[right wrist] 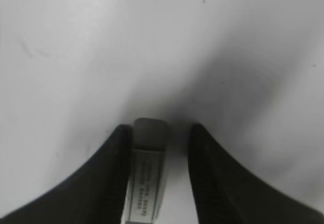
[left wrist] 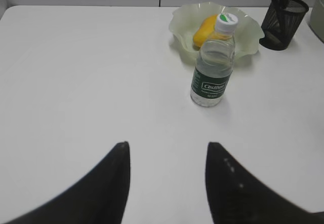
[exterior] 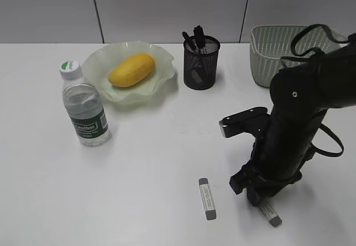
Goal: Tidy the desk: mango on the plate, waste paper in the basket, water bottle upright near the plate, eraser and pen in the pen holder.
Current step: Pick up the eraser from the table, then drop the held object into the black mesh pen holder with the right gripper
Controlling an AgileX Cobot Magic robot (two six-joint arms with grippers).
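A yellow mango [exterior: 131, 69] lies on the pale green plate [exterior: 100, 59]. A water bottle [exterior: 84, 109] stands upright in front of the plate. A black mesh pen holder [exterior: 201, 65] holds pens. Two grey erasers lie at the front: one [exterior: 207, 198] is free on the table, the other [exterior: 272, 215] is under my right gripper [exterior: 257, 196]. In the right wrist view the right gripper [right wrist: 161, 127] straddles this eraser [right wrist: 149, 163]: the left jaw is against it and the right jaw is apart from it. My left gripper [left wrist: 167, 145] is open and empty above bare table. No waste paper shows.
A pale green basket [exterior: 267, 51] stands at the back right, behind my right arm; its inside is hidden. The left wrist view shows the bottle [left wrist: 213, 67], mango [left wrist: 201, 30], plate [left wrist: 248, 26] and pen holder [left wrist: 283, 19] far ahead. A wall runs behind the table.
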